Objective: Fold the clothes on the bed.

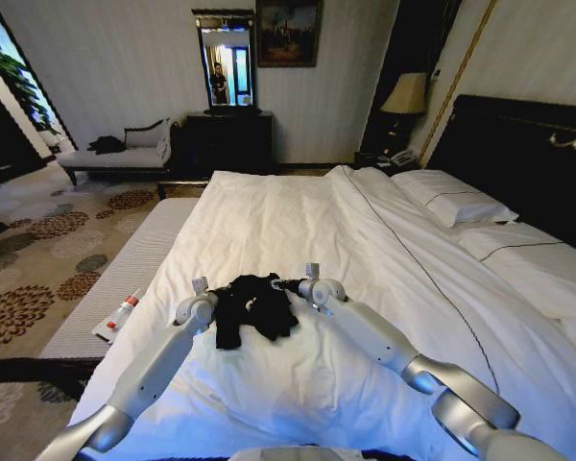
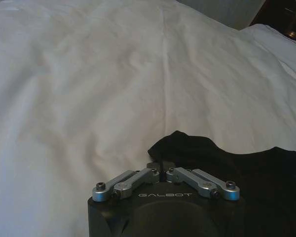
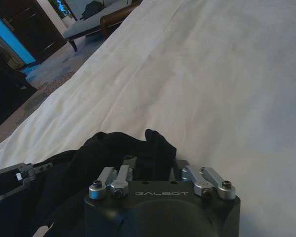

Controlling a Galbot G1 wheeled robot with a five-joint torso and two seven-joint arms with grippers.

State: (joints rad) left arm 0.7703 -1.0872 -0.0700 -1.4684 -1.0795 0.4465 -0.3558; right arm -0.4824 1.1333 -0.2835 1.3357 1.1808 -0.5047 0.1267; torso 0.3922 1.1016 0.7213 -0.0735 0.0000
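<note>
We pinch the black T-shirt [image 1: 254, 305] on the bed [image 1: 365, 250] with our left claw [image 2: 161, 170] while our right claw [image 3: 153, 170] closes on it, and should lift both sides evenly.

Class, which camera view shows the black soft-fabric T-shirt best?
The head view: the whole crumpled black soft-fabric T-shirt lies on the white duvet. The left wrist view shows one edge; the right wrist view a bunched part.

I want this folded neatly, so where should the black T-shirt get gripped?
The black T-shirt lies bunched on the bed. Probably grip its two outer edges, coming from either side, where the left pincer sits shut and the right pincer is closing on fabric, since the loose cloth spreads when pulled apart.
</note>
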